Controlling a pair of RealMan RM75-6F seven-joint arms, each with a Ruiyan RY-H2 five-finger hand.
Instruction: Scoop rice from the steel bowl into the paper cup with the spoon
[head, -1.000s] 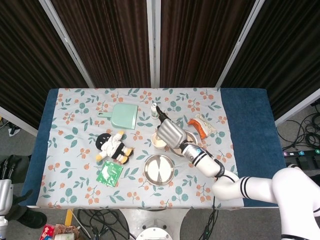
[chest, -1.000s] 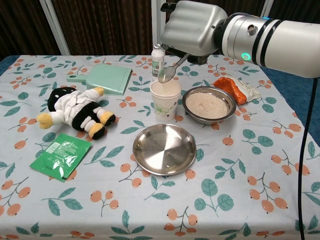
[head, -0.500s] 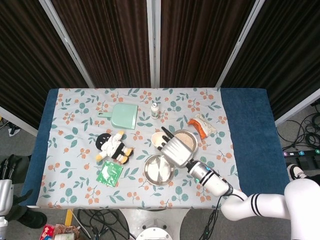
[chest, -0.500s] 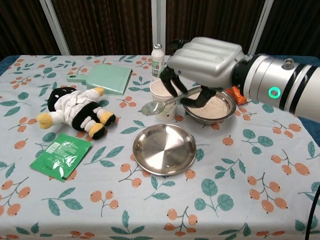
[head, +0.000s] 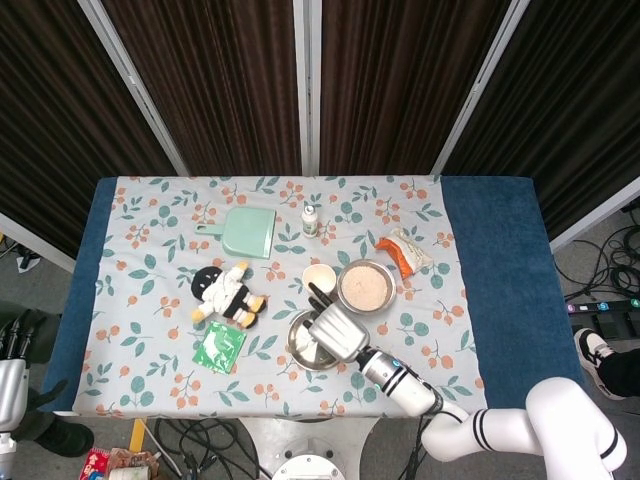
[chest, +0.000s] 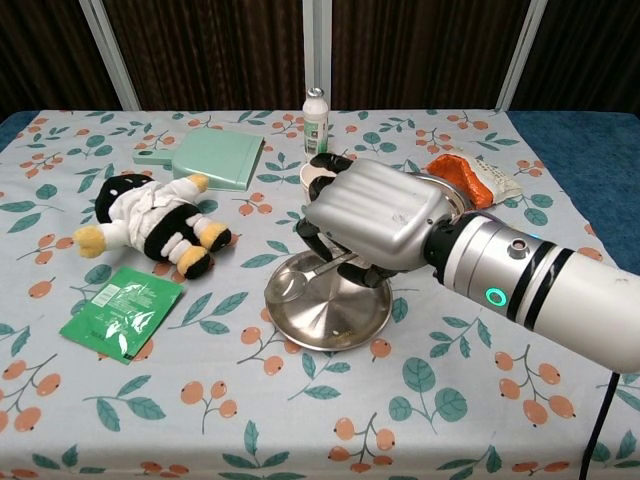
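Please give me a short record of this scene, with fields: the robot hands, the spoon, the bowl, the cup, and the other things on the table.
right robot hand: holds the spoon, low over the steel plate
left robot hand: empty, beside the table's left side
spoon: bowl end over the plate's left rim; empty as far as can be seen
steel bowl: holds rice, right of the cup
paper cup: upright, behind the plate; contents cannot be told
other things: plush toy, green packet, green dustpan, small bottle, orange snack bag
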